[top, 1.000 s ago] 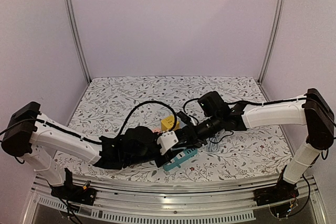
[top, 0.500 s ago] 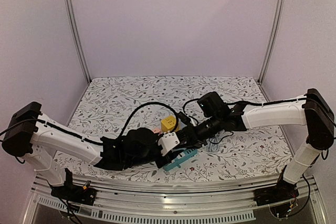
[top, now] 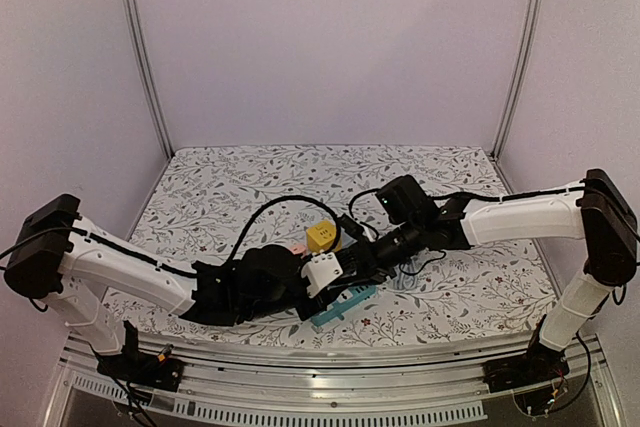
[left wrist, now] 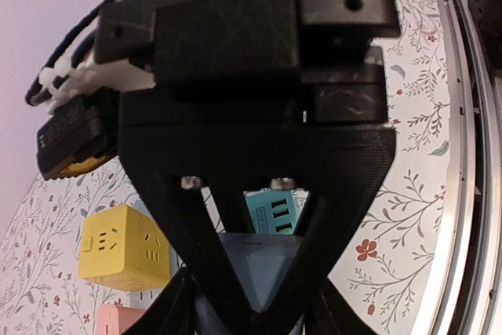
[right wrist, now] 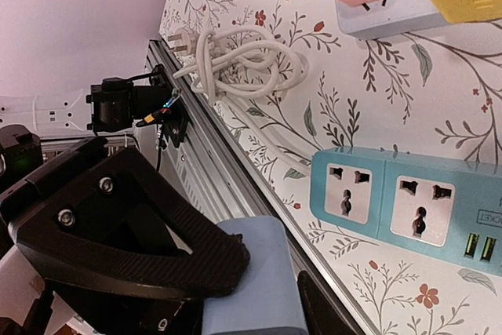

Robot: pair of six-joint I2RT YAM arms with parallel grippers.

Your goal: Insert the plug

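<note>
A flowered table cloth (top: 220, 177) covers the work surface. The left arm (top: 120, 267) and right arm (top: 520, 215) reach in low from either side and meet near its front middle. A black cable (top: 262, 209) loops over the cloth behind them. Below the meeting point lies a teal power strip (top: 345, 304). The right wrist view shows two of its socket faces bare and USB ports at its end, while the left wrist view catches only the USB end past the fingers. Just behind the strip, a grey base (right wrist: 384, 15) carries a yellow cube (top: 322, 237) and a pink cube (top: 298, 246) seated side by side. The overhead camera shows these only as small patches of colour. A coiled white cable (right wrist: 235, 64) with a plug head at one end lies loose on the cloth near the front rail (right wrist: 227, 170). It is clear only from the right wrist. The pale plug block (top: 322, 270) hangs in the air just above the teal strip, between both arms. The left gripper (top: 305, 285) is clamped on it, with a black finger on either flank in its own view. The right gripper (top: 345, 265) grasps it too, the block pressed against the inner face of its large finger (right wrist: 125, 221).
</note>
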